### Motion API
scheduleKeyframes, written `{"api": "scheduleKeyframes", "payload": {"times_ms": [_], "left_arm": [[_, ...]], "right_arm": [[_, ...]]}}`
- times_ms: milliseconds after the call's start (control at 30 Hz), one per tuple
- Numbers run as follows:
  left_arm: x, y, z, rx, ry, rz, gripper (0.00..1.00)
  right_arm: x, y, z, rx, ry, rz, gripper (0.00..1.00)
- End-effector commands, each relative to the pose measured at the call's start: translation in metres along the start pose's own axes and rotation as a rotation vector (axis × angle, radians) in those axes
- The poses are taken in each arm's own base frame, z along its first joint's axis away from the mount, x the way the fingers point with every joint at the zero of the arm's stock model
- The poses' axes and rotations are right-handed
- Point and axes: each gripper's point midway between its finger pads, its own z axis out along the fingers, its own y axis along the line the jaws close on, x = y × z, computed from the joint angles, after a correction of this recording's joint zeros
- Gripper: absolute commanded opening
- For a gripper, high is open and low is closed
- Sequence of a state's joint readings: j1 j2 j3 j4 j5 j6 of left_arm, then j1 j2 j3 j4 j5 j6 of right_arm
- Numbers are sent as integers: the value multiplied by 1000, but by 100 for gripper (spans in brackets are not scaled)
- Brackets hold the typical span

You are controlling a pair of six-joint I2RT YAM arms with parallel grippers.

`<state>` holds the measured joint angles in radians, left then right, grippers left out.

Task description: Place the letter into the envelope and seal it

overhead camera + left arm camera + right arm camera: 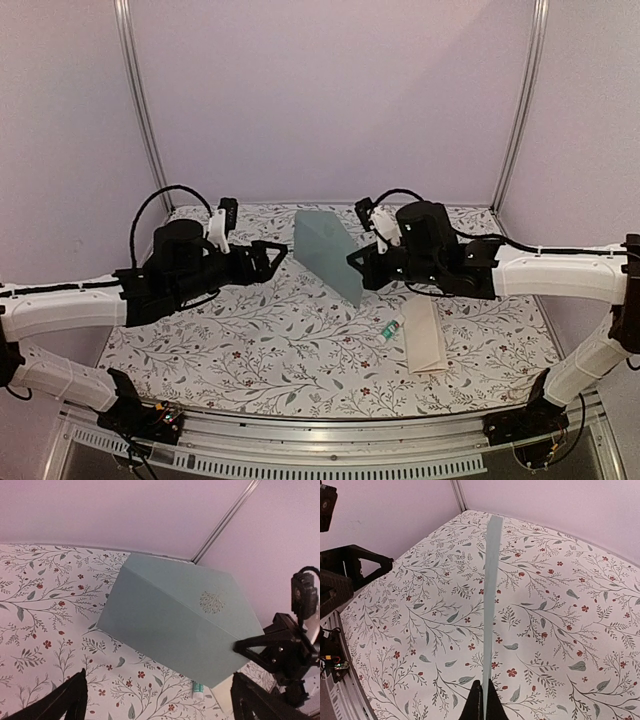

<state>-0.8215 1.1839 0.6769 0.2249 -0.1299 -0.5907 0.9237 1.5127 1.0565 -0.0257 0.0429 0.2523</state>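
Observation:
The pale teal envelope (325, 250) hangs on edge above the middle of the table, its flap side with a small embossed mark facing my left wrist camera (175, 625). My right gripper (356, 266) is shut on the envelope's near right corner (483, 705), so the right wrist view shows the envelope (492, 580) edge-on as a thin strip. My left gripper (280, 258) stands open just left of the envelope with nothing between its fingers (65, 705). The tan letter (425, 335) lies flat on the table at the right, below the right arm.
A small white-and-green glue stick (392, 331) lies just left of the letter, and it also shows in the left wrist view (198, 690). The floral tablecloth (260, 350) covers the table. Pale walls with metal posts (140, 110) close the back and sides.

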Motion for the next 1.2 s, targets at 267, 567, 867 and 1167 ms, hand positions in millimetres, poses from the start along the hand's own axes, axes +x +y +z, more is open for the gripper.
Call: {"api": "scheduleKeyframes", "payload": {"times_ms": [267,567,867,1167], "left_arm": [[-32,1,-22,102,-46,-327,100],[-40,-11,-15,260,5,-472,93],[-42,-24,-8,333,28,-492,87],[-52,-40,-19,371,1,-461,84]], "right_arm": [[-32,-8,-49,551,-302,-393,0],[-25,22,-52,687,-394,-721,0],[-19,45,-44,753,-431,-958,0],[-8,52,-24,761,-383,-1062,0]]}}
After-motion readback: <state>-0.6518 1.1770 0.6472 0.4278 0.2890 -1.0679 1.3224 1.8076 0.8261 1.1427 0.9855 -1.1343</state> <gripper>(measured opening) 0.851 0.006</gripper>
